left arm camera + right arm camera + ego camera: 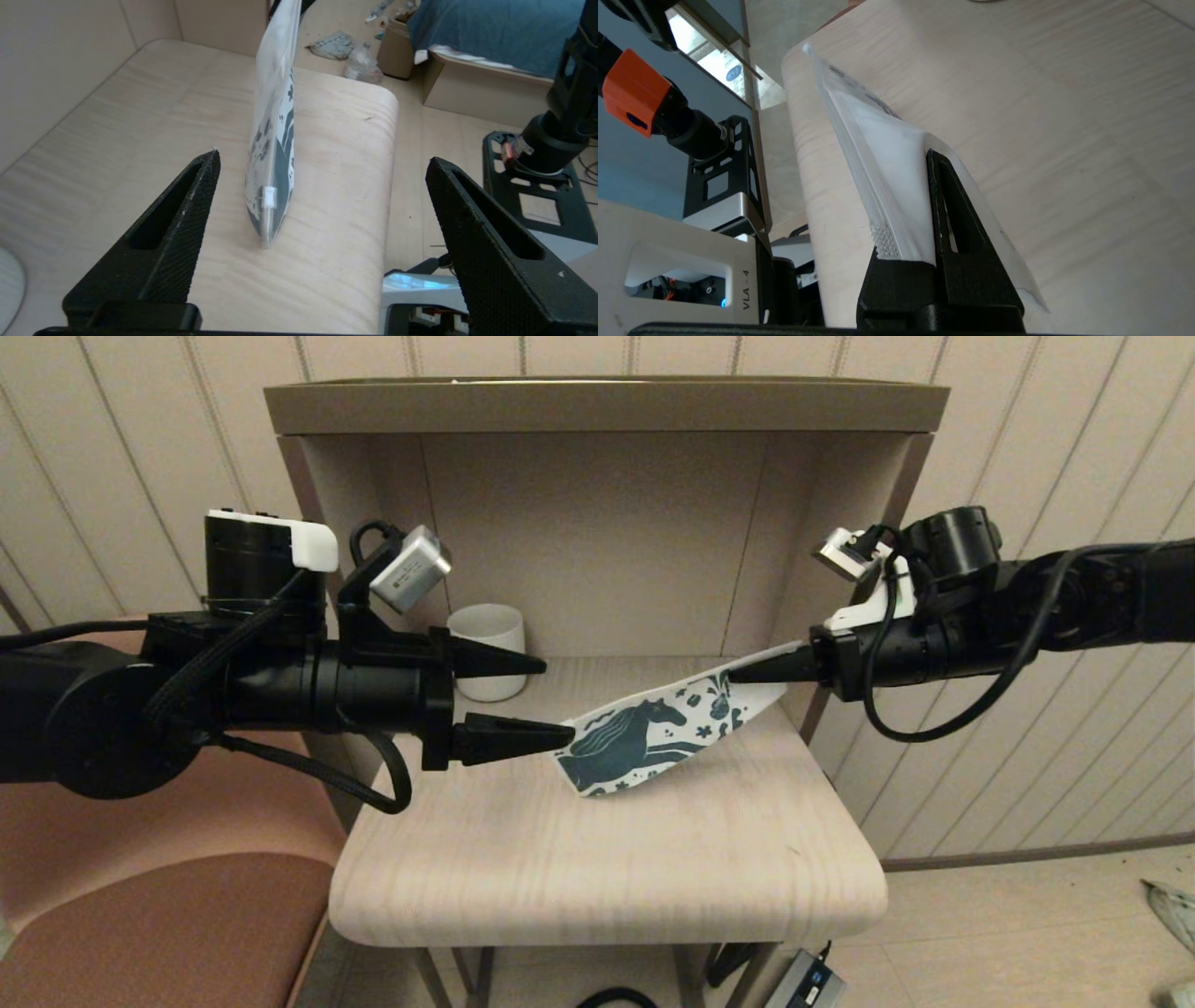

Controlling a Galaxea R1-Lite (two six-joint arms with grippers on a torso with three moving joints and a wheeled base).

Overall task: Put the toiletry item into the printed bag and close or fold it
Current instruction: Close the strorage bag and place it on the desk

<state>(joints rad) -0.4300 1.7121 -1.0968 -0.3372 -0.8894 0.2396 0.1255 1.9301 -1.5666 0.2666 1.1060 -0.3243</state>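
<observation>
Head view showed the left claw (546, 700) spread wide at 9 o'clock on the table (607, 859), flanking the low end of the printed bag (653, 733). The right claw (747, 674) at 2 o'clock pinched its raised end. A white mug (487, 649) stood behind at 11 o'clock. "VLA - 4" marked a white housing (682, 266).

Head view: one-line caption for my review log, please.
Right end effector lifts the printed bag by one end above the table while the open left end effector waits beside it.
</observation>
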